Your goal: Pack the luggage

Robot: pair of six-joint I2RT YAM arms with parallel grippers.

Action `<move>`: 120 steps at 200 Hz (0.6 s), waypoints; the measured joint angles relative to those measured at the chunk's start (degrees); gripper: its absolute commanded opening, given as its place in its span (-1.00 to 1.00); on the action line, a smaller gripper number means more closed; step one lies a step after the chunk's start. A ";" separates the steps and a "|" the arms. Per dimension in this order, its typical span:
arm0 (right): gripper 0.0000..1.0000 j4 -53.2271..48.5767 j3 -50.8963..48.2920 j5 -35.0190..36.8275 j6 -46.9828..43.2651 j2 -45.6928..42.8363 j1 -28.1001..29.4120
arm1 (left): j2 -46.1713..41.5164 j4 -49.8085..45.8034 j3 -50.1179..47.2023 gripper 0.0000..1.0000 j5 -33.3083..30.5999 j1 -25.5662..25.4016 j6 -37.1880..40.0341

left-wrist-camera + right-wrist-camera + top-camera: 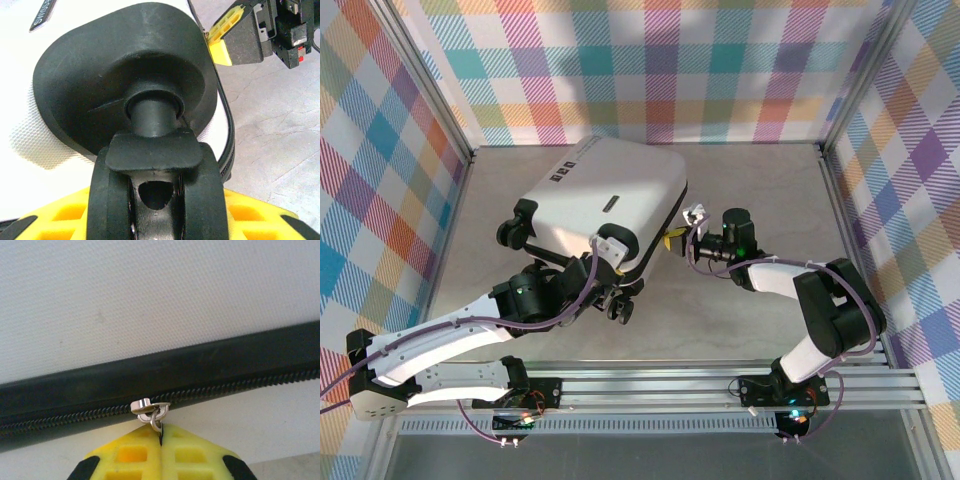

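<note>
Luggage (610, 200) lies closed and flat on the surface (740, 330), slightly askew, black labels (560, 172) up. Right claw (161, 432) is pressed fully together on the metal zipper pull (150, 407) at the black seam on the case's right edge. Left claw (160, 230) is part-open, its yellow fingers clasping a black wheel (155, 195) at the near corner.
</note>
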 measured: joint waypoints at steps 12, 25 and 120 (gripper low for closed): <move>-1.00 0.00 0.15 0.57 -0.02 0.00 0.04 | 0.00 0.02 0.00 -1.00 0.00 0.00 -0.02; -1.00 -0.33 0.46 1.25 -0.02 0.00 0.17 | 0.00 0.07 0.00 -1.00 0.00 0.04 -0.02; -1.00 -9.14 11.91 11.76 5.25 3.65 -1.25 | -2.23 0.44 -0.26 -1.00 -0.85 1.09 -1.55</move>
